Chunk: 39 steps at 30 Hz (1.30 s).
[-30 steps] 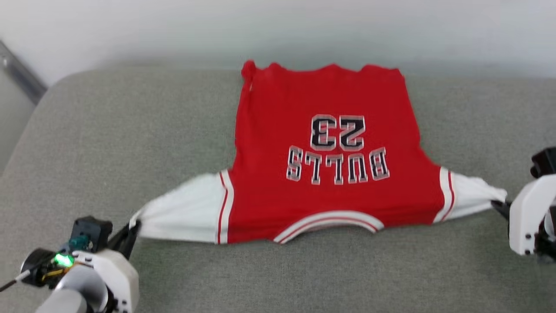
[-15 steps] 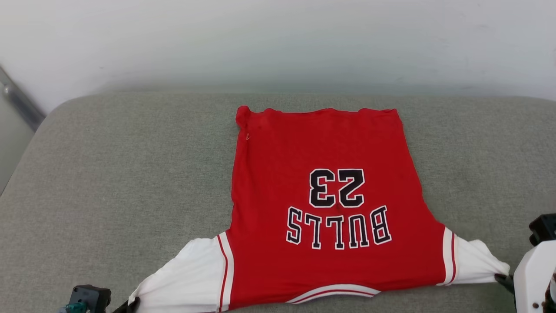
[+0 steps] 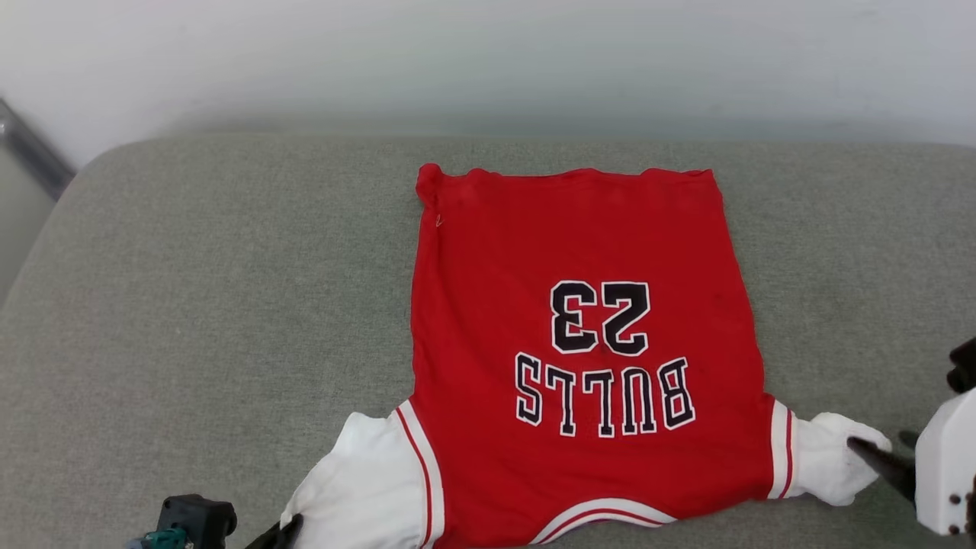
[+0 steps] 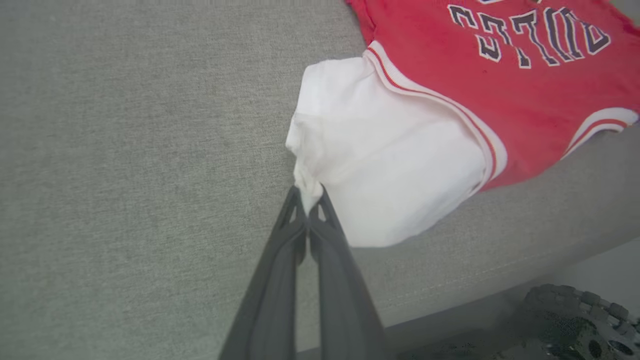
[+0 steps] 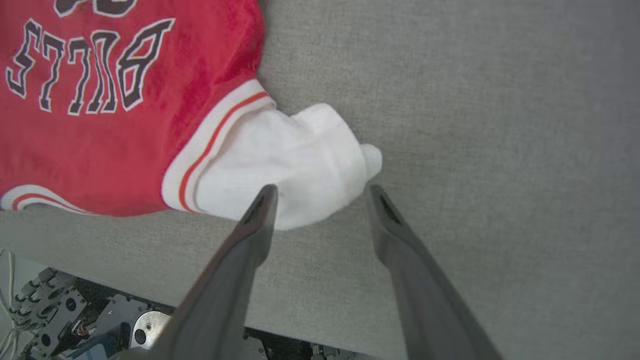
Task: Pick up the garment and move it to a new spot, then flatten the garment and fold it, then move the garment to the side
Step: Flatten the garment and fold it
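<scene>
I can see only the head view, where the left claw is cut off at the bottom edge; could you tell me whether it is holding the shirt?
Observer: Yes; the left wrist view shows the left claw shut on a pinch of the shirt's white sleeve.
Operator: Thanks. Is the right claw gripping the other sleeve?
Observer: No; the right wrist view shows the right claw open, fingers astride that sleeve's end, which lies on the cushion.
</scene>
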Tool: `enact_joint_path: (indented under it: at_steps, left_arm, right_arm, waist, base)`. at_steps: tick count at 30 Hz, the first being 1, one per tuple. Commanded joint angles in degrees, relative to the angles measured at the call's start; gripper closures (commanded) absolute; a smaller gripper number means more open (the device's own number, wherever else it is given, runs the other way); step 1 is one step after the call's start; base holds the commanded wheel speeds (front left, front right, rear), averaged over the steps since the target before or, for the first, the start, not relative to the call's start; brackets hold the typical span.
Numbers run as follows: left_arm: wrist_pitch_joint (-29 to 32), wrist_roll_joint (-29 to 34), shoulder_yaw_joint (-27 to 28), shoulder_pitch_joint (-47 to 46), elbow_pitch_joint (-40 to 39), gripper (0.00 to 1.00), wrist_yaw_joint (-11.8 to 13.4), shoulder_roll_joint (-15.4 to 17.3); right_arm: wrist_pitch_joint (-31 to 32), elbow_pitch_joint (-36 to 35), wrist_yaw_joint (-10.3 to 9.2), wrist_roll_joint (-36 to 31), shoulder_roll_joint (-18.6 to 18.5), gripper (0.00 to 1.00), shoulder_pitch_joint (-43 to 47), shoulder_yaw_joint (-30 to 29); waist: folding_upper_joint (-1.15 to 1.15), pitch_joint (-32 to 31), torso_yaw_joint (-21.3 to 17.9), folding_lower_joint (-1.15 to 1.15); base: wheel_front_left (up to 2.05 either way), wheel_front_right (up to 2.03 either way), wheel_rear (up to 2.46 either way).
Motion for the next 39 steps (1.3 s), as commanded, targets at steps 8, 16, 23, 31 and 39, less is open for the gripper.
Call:
enact_joint_path:
  at_steps: [8,16,23,31,39]
  left_arm:
    - [2.94,-1.81,-1.07,0.55,-11.04,1.0,-0.67,0.47]
    - [4.07,1.66,-3.33,-4.44,-17.13,1.0,-1.85,-0.29]
    - [3.65,3.55,-5.53,-8.21,-19.32,1.0,-3.19,-2.69]
    - [1.84,4.17,-6.45,-11.91,-18.58,1.0,-4.3,-5.72]
    - [-0.01,3.97,-6.77,-12.72,-16.83,1.0,-5.08,-7.06]
  right_arm:
    - [7.73,-6.69,-0.01,-0.92,0.52,0.0,-11.86,-5.42]
    - [15.93,-0.97,-0.01,-7.13,0.41,0.0,-31.42,-9.12]
    - [18.71,7.43,-0.01,-14.38,-1.21,0.0,-45.85,-11.04]
    - [18.64,16.81,-0.01,-23.1,-2.15,0.0,-54.98,-12.78]
    - [20.9,20.44,-0.01,-26.04,-0.06,0.0,-52.58,-14.56]
  waist:
    - [0.0,8.22,5.37,0.0]
    - [0.0,18.73,12.84,0.0]
    - [0.0,25.73,18.51,0.0]
    - [0.0,29.74,23.74,0.0]
    - [0.0,30.95,25.08,0.0]
  base:
    - [0.0,0.0,0.0]
    - [0.0,0.0,0.0]
    - [0.0,0.0,0.0]
    - [0.0,0.0,0.0]
    - [0.0,0.0,0.0]
